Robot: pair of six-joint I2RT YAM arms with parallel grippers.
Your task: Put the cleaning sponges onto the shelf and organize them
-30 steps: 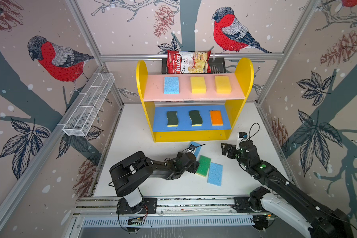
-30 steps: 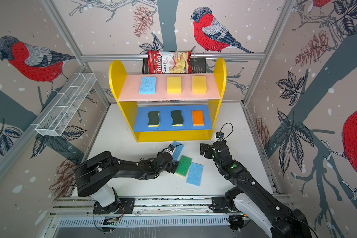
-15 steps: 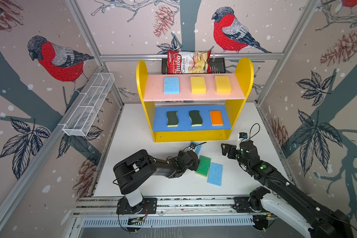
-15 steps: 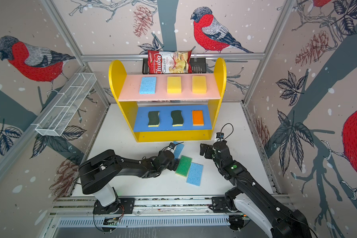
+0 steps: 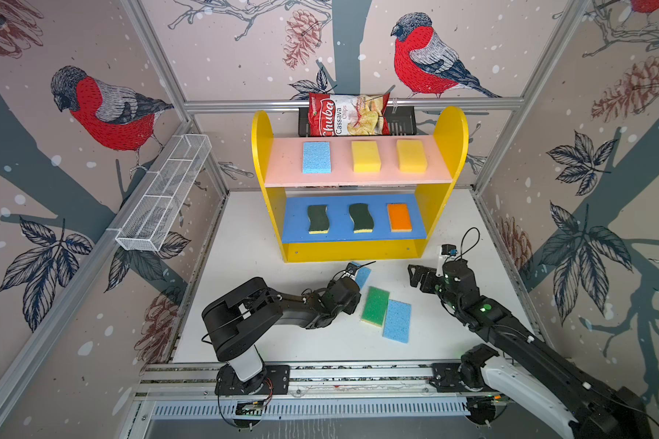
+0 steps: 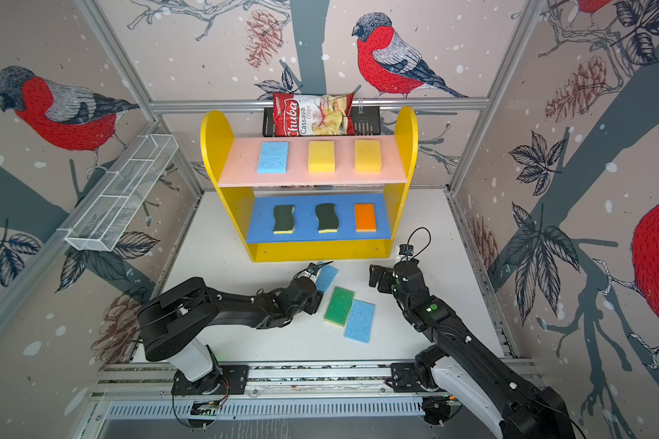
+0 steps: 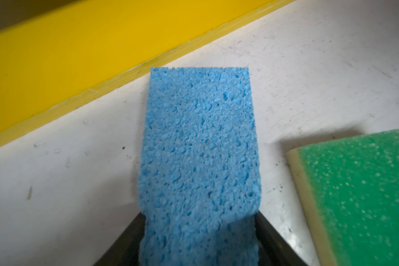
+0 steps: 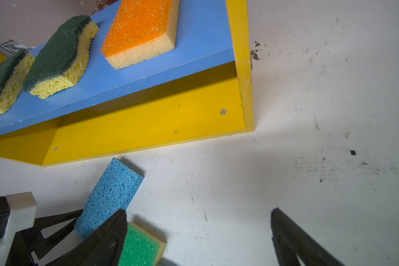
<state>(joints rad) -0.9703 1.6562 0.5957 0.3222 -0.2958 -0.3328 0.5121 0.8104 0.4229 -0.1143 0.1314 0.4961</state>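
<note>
My left gripper (image 7: 199,241) appears to pinch the blue sponge (image 7: 199,138) across its width for lifting; the sponge lies on the tabletop (image 7: 55,184) beside the shelf (image 5: 352,251). My right gripper (image 8: 198,213) hangs wide open.

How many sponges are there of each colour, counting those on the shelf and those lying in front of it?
Light blue sponges: 3
Yellow sponges: 2
Dark green wavy sponges: 2
Bright green sponge: 1
Orange sponge: 1
Total: 9
</note>
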